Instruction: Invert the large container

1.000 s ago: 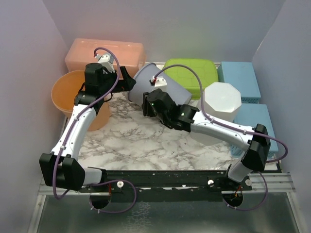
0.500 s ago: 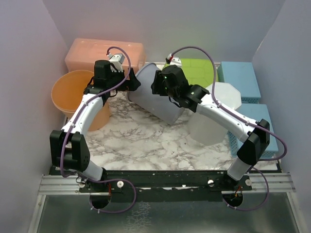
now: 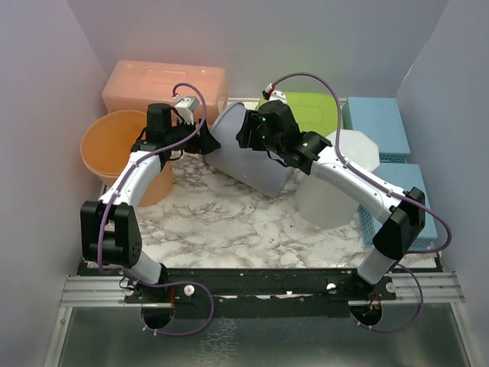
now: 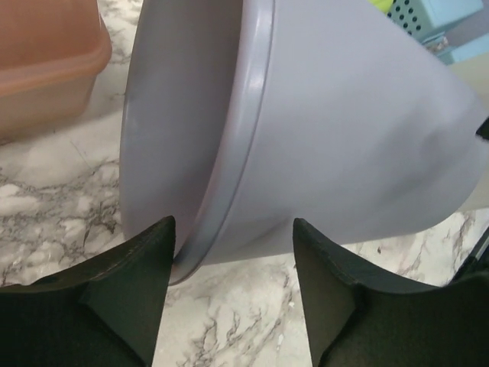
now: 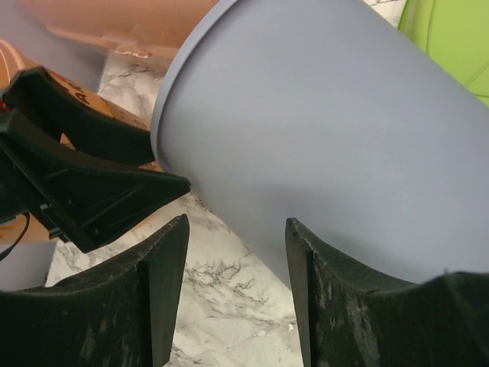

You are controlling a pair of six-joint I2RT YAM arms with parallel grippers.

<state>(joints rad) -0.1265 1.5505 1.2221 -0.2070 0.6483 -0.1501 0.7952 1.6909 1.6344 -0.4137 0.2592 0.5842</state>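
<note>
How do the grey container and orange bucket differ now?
The grey container lies tipped on its side, rim inside the open left gripper; the orange bucket stands upright, mouth up. The container sits mid-table; the bucket is at the far left. Both are round, tapered tubs.

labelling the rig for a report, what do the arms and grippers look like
Both the left arm and right arm have white links with chunky black joints and a purple cable looped alongside. The left gripper and right gripper each carry two matte black, wedge-shaped fingers.

Grey lg container, orange bucket, green box, blue baskets, tabletop w/ white-grey marble pattern.
</note>
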